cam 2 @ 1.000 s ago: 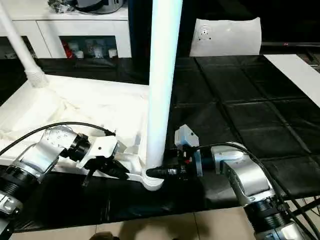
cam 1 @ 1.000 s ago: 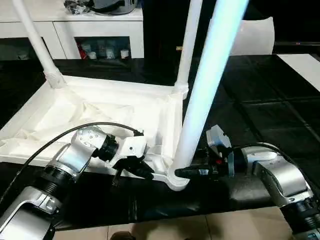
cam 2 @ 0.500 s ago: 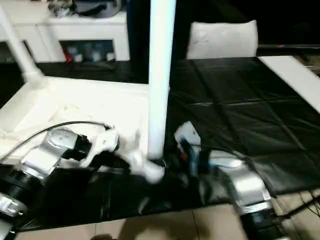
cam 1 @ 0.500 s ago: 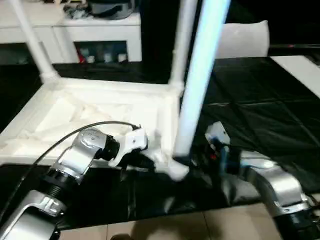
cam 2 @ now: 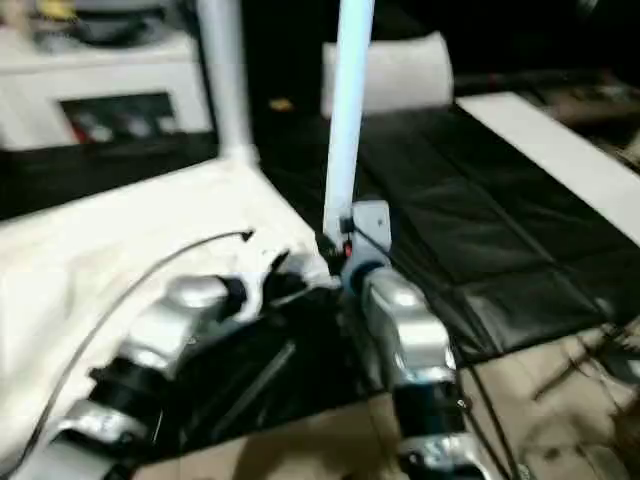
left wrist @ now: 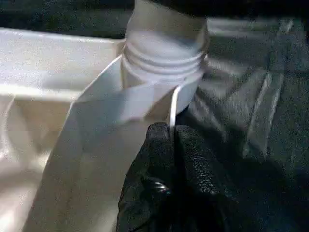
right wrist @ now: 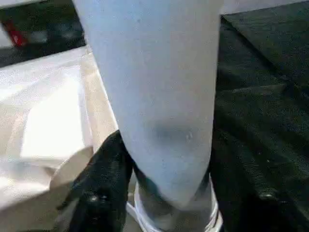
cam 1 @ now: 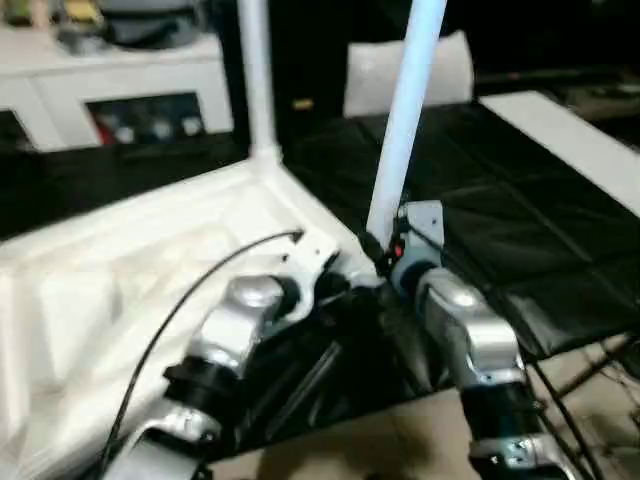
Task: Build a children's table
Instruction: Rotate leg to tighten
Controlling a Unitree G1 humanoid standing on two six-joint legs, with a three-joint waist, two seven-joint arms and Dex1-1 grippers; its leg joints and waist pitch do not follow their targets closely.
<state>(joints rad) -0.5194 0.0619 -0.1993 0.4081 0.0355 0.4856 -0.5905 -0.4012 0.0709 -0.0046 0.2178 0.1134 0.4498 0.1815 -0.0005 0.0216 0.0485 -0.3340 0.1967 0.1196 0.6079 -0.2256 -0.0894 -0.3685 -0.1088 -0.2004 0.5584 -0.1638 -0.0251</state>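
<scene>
The right jaws (right wrist: 159,193) grasped the near leg (cam 1: 408,120) low on its shaft, one black finger (right wrist: 99,186) pressed against its side just above the corner socket (left wrist: 164,72). The left jaws (left wrist: 170,140) were clenched, pinching the thin rim of the table top (cam 1: 110,270) right beside that socket. The step appeared to be seating this leg: the rim should be held steady while the leg is kept upright and driven straight into the socket, since any tilt would likely bind the threaded collar. The top lay ribbed side up on the black desk (cam 1: 520,250). A second leg (cam 1: 255,80) stood in the next corner beyond the socket. Farther behind it were a white cabinet (cam 1: 120,90) and a white chair back, both well apart from the socket and obstructing nothing.
</scene>
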